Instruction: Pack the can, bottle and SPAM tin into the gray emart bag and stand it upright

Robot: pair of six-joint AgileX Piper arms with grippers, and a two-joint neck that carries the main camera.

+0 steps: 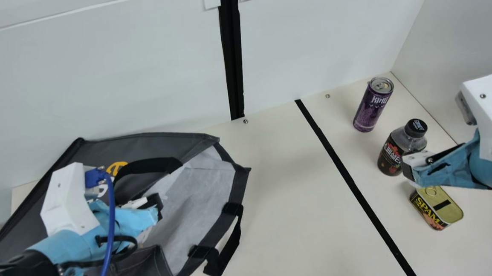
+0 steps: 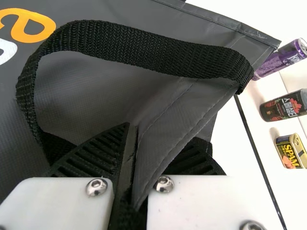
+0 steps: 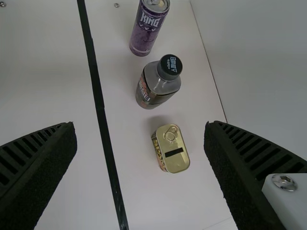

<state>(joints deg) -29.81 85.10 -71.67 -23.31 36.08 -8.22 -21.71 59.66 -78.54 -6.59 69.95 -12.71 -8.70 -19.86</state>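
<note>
SPAM tin [image 1: 442,207] sits lid up on the cream table [image 1: 283,195] in the main view, near your right gripper [image 1: 409,171] and well apart from your left. Beyond it stand the bottle [image 1: 396,152] and purple can [image 1: 372,104], with a side wall [image 1: 470,26] past them; the gray emart bag [image 1: 165,145] lies left of the black strip [image 1: 346,174], mouth toward the goods.

In the left wrist view, your left gripper pinches the bag's edge, fingers closed on its fabric.

In the right wrist view, your right gripper's fingers are spread wide and empty, the tin ahead between their lines. Its long axis runs roughly across their closing direction, so a descent would likely meet its long sides. Table shows on both flanks; the bottle, just beside one end, looks the likelier snag.
</note>
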